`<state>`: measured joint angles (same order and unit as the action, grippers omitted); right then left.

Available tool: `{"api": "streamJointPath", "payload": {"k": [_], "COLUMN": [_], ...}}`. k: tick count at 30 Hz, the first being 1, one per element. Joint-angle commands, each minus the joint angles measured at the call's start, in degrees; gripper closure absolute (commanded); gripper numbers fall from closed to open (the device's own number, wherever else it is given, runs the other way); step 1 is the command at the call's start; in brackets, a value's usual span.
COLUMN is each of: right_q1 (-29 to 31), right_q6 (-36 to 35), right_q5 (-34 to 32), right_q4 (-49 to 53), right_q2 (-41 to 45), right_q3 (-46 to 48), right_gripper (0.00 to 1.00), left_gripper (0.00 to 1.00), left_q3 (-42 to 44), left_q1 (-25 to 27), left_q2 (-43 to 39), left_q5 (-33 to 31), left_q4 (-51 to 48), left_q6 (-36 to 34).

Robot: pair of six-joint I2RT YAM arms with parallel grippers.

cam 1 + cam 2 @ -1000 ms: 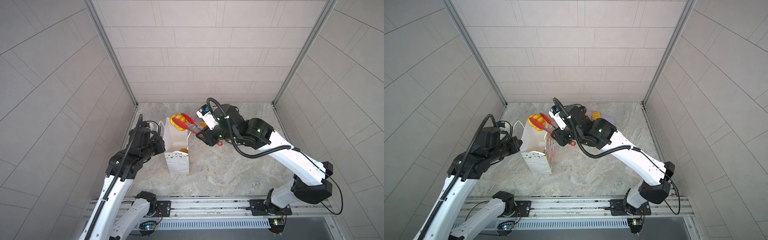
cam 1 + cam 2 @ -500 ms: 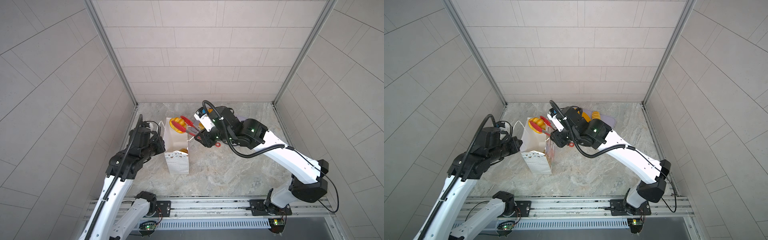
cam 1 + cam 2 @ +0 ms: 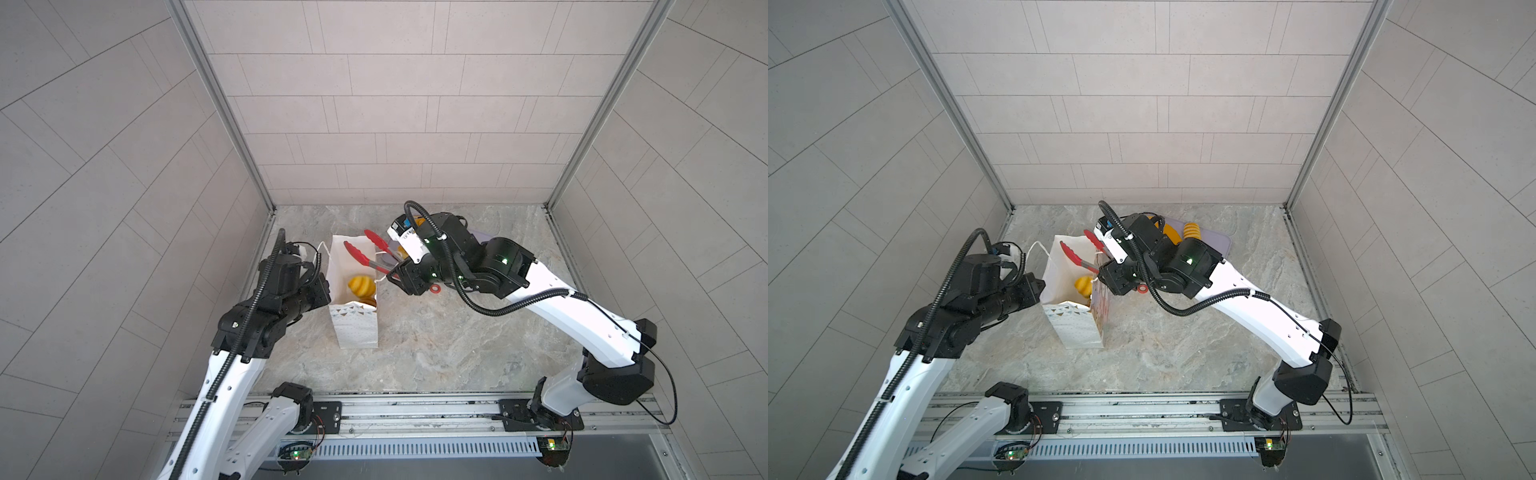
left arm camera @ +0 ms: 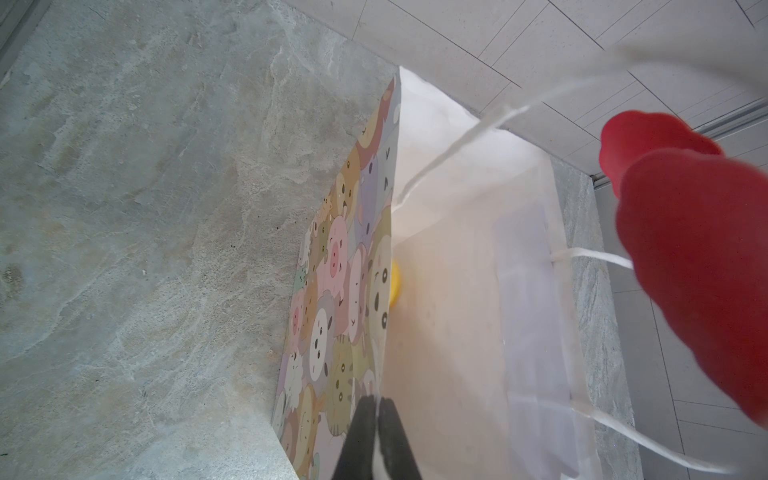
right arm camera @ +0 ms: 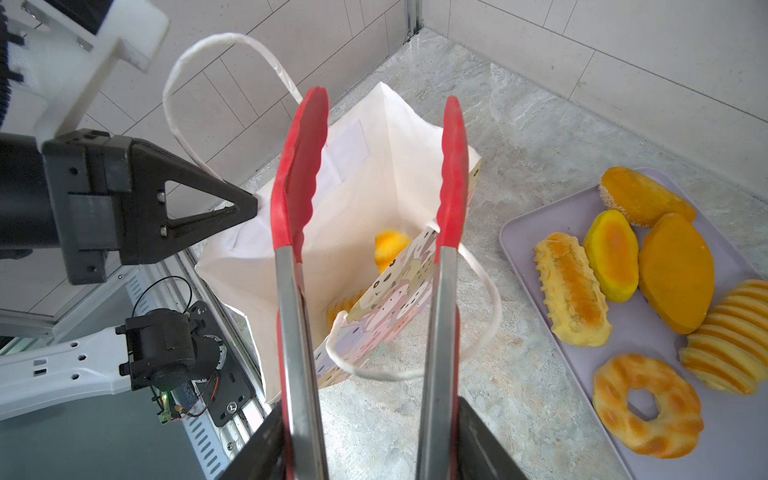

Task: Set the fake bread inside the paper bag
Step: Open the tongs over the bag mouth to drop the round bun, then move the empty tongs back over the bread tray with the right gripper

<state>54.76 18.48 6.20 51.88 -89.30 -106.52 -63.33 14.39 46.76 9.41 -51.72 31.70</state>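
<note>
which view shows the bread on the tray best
Right wrist: all six pieces of bread lie unobstructed on the tray. Both top views hide most behind the right arm; left wrist shows none.

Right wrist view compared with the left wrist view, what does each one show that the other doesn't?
Only the right wrist view: the lilac tray with six pieces of fake bread, and the metal arms of the tongs. Only the left wrist view: the closed seam of the left gripper jaws pinching the paper bag at its rim. Both: the bag, that gripper, the tongs' red tips, and one yellow bread inside the bag.
</note>
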Motion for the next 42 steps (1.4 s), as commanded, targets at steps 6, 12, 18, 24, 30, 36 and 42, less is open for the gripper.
{"api": "streamJointPath", "payload": {"k": [6, 12, 18, 24, 30, 36, 42], "right_q1": [0.43, 0.36, 0.17, -1.4, -7.28, -16.48, -25.06], "right_q6": [-0.26, -1.07, -2.06, -3.15, -2.98, -1.66, -0.45], "right_q5": [-1.5, -3.1, -5.49, -8.79, -9.71, -9.32, -7.92], "right_q4": [-0.66, -0.03, 0.76, 1.47, 1.95, 1.3, -0.46], "right_q2": [0.34, 0.53, 0.77, 2.08, 4.75, 8.09, 10.44], "right_q3": [-2.36, -4.04, -6.13, -7.99, -7.56, -1.65, 7.09], "right_gripper": [0.43, 0.44, 0.45, 0.45, 0.45, 0.46, 0.46], "left_gripper": [0.94, 0.94, 0.94, 0.94, 0.94, 0.87, 0.68], "left_q3": [0.31, 0.37, 0.4, 0.52, 0.95, 0.77, 0.74], "left_q1": [0.13, 0.12, 0.18, 0.14, 0.11, 0.11, 0.11], "left_q2": [-0.27, -0.28, -0.43, -0.7, -0.97, -1.23, -1.45], "left_q5": [0.25, 0.11, 0.08, 0.0, -0.14, -0.36, -0.61], "left_q4": [0.53, 0.53, 0.45, 0.23, 0.27, 0.11, -0.17], "left_q6": [0.29, 0.21, 0.12, 0.03, 0.01, 0.0, 0.0]}}
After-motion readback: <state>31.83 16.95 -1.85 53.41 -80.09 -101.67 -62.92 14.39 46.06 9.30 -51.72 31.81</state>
